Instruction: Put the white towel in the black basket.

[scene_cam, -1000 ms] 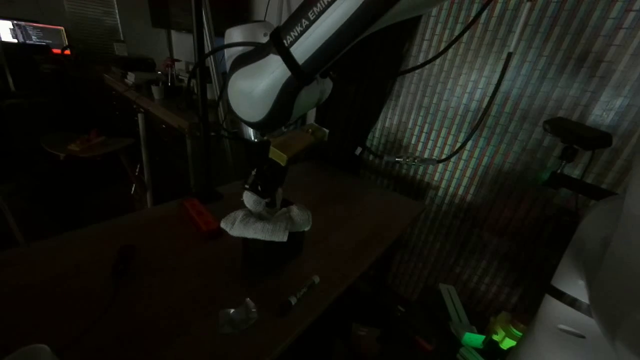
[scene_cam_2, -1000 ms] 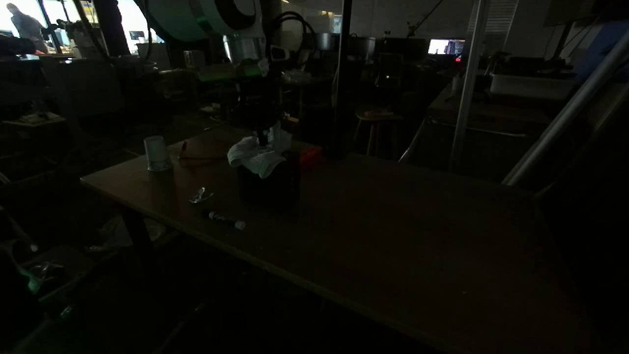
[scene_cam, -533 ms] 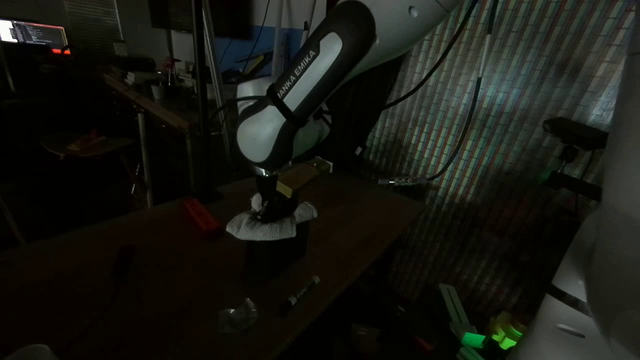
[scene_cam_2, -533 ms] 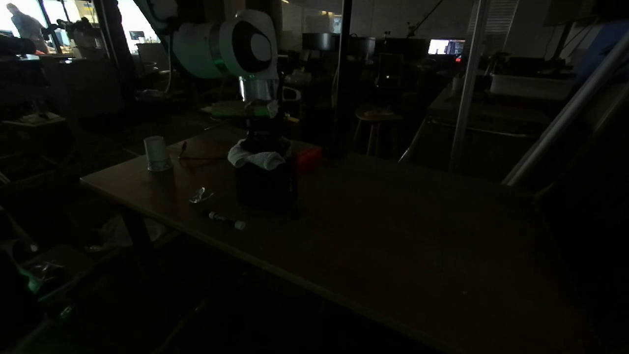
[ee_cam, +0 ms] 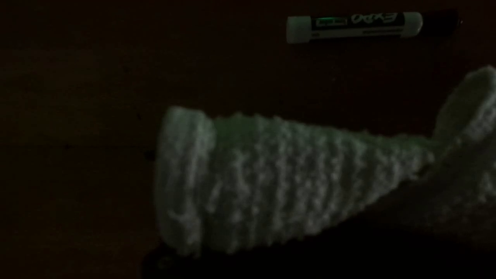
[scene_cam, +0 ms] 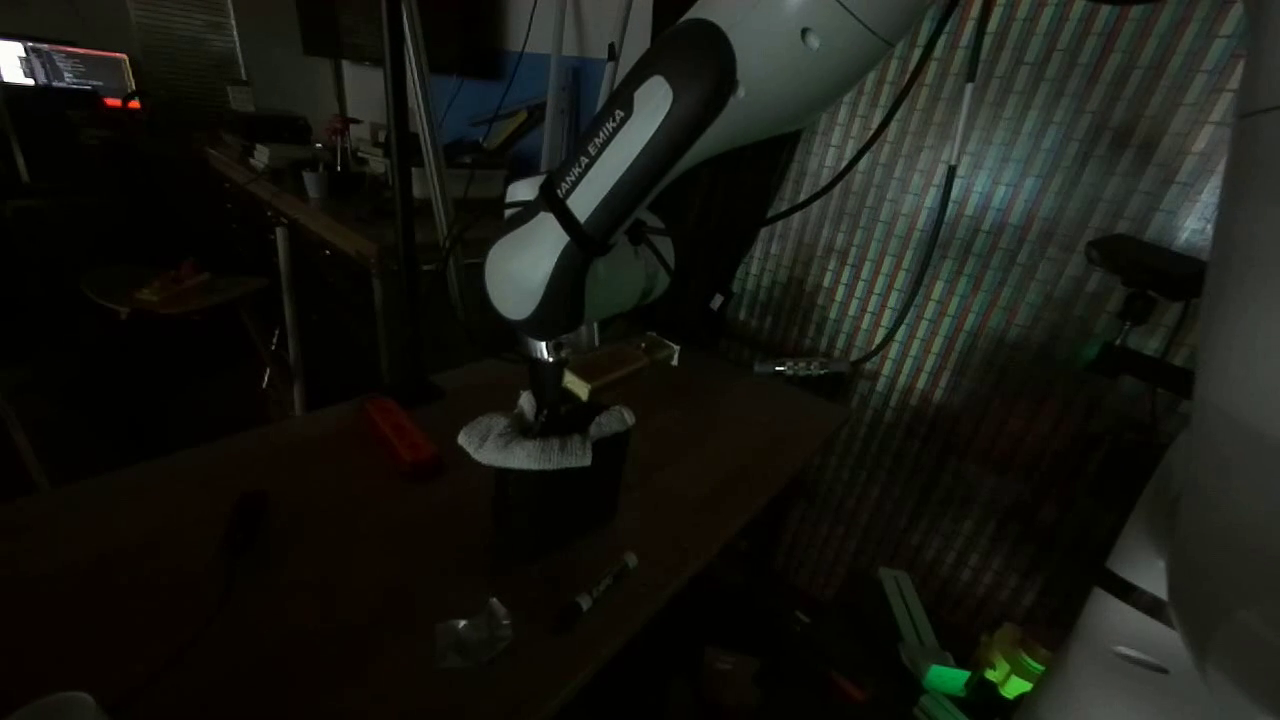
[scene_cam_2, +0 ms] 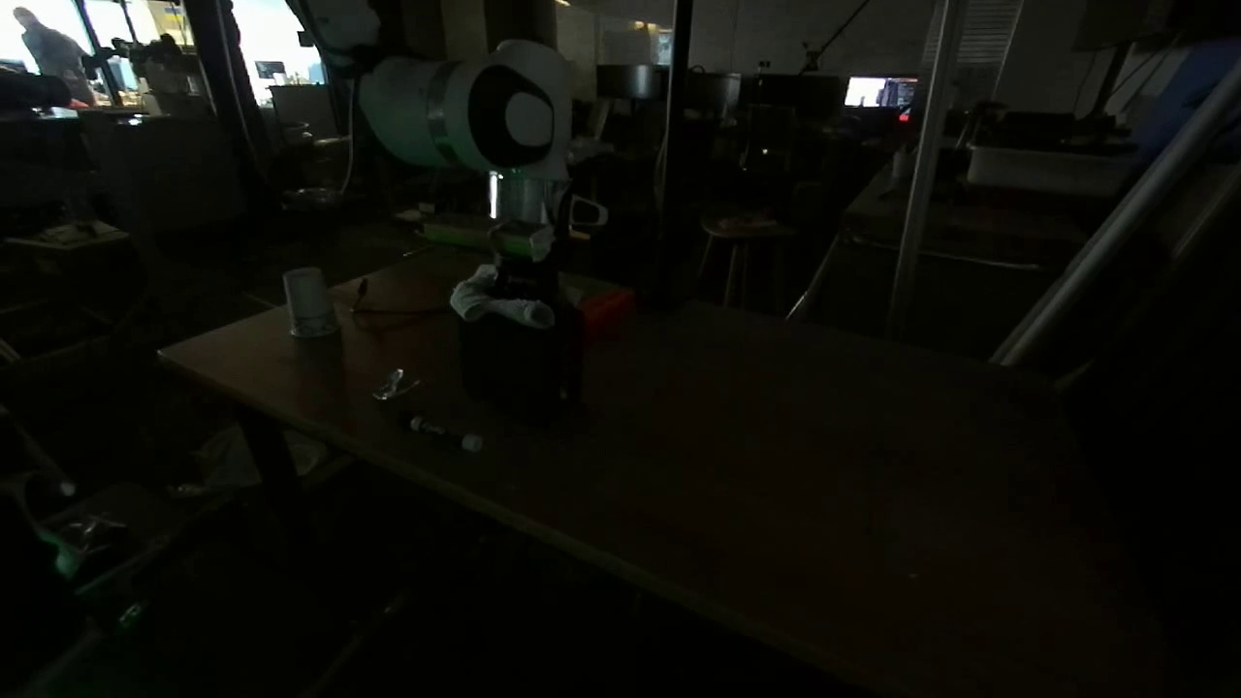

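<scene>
The white towel [scene_cam: 525, 448] is draped over the rim of the black basket [scene_cam: 560, 510], with its middle pushed down into the opening. Both also show in an exterior view, the towel [scene_cam_2: 485, 297] over the basket's [scene_cam_2: 519, 366] top edge. My gripper [scene_cam: 553, 412] points down into the basket opening, amid the towel; it also shows in an exterior view [scene_cam_2: 525, 279]. Its fingertips are hidden by the towel and basket, so whether they grip cloth does not show. In the wrist view the ribbed towel [ee_cam: 286, 182] hangs over the dark basket edge.
A marker [scene_cam: 603, 585] and a clear crumpled wrapper [scene_cam: 475, 635] lie near the basket on the table. A red object [scene_cam: 400, 432] lies behind it. An upturned cup [scene_cam_2: 310, 302] stands near the table's end. The marker [ee_cam: 356, 26] also shows in the wrist view.
My arm has lowered, and the gripper has gone down into the basket opening, pushing the towel's middle lower. The basket has shifted and turned slightly.
</scene>
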Tool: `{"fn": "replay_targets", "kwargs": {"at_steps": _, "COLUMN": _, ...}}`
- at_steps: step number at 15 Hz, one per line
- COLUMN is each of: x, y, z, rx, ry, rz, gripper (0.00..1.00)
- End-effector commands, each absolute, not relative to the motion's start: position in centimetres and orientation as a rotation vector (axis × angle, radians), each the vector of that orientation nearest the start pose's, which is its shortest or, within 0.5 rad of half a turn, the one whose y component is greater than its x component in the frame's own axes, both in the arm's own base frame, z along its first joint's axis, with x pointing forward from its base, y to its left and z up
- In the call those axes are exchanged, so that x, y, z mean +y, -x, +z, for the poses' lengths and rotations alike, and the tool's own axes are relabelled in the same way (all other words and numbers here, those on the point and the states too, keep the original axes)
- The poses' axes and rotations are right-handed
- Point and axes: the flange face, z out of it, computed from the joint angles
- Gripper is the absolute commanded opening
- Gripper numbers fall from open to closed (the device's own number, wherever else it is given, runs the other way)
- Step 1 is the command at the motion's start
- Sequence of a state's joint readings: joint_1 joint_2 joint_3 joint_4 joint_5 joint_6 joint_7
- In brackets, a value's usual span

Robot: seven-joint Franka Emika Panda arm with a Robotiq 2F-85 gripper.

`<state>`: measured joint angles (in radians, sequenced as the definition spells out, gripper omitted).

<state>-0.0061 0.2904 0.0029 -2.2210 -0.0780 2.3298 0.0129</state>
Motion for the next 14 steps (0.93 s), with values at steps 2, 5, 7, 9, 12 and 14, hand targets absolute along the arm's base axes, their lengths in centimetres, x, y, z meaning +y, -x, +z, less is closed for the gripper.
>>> {"fn": "replay_targets", "kwargs": {"at_steps": 2, "x": 1.1, "y": -51.1, "z": 23.6, "rx": -0.083, "ry": 3.144, "rz": 0.29, "gripper": 0.0}}
{"fn": "replay_targets", "kwargs": {"at_steps": 5, "x": 2.2, "y": -50.4, "z": 27.5, "rx": -0.132, "ry": 3.228, "rz": 0.223, "gripper": 0.0}}
{"fn": "replay_targets", "kwargs": {"at_steps": 7, "x": 2.9, "y": -50.0, "z": 30.1, "rx": -0.172, "ry": 3.291, "rz": 0.171, "gripper": 0.0}}
{"fn": "replay_targets", "kwargs": {"at_steps": 9, "x": 3.2, "y": -49.5, "z": 32.9, "rx": -0.196, "ry": 3.343, "rz": 0.12, "gripper": 0.0}}
{"fn": "replay_targets", "kwargs": {"at_steps": 12, "x": 3.5, "y": -49.0, "z": 36.4, "rx": -0.227, "ry": 3.393, "rz": 0.031, "gripper": 0.0}}
{"fn": "replay_targets", "kwargs": {"at_steps": 14, "x": 3.7, "y": -49.2, "z": 38.0, "rx": -0.252, "ry": 3.394, "rz": -0.03, "gripper": 0.0}}
